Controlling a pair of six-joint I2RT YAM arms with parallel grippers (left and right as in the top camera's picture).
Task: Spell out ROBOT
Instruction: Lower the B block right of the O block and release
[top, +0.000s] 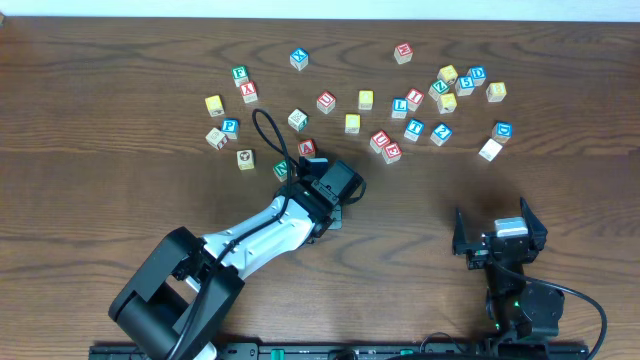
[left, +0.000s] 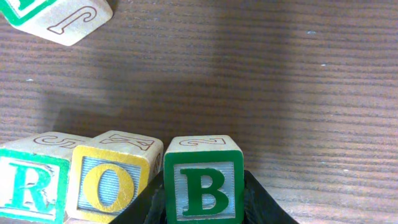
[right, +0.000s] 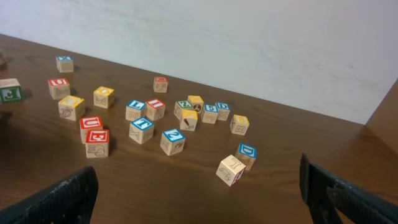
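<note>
Left gripper (left: 205, 206) clamps B cube (left: 203, 182), bottom centre, just right of R cube (left: 28, 186) and O cube (left: 109, 186): third-letter step. Next: release it square in row; two letters remain. Right gripper (top: 497, 228) gapes empty, lower right.

R cube (left: 29, 188), O cube (left: 107, 186), B cube (left: 203, 188)

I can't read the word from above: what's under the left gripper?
The left wrist view shows a row: green R cube, yellow O cube, and green B cube between the fingers of the left gripper. From overhead, the gripper covers all three.
</note>
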